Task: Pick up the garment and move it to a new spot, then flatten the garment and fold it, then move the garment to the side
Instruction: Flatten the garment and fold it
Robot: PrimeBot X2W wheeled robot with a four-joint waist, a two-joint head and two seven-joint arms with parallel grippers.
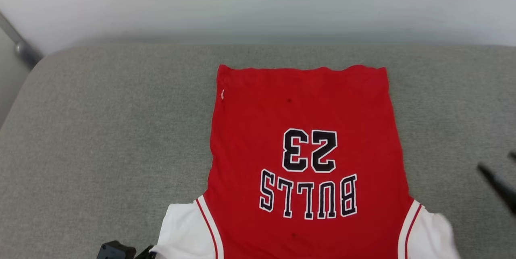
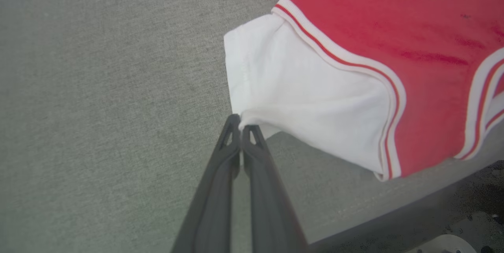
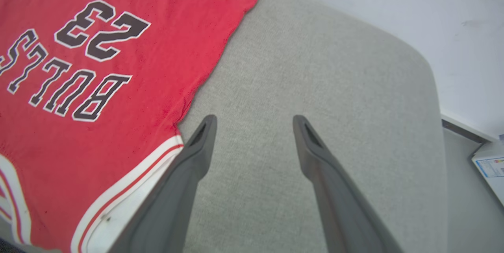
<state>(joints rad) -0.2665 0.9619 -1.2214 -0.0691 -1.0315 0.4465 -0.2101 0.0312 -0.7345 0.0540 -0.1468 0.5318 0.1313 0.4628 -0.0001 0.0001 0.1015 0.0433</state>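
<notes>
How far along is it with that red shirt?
Done so far: the garment lies spread nearly flat on the grey cushion, print up. In hand: the left gripper is shut on the corner of a white sleeve; the right gripper hangs open beside it. Left: no fold yet, then moving it aside.
</notes>
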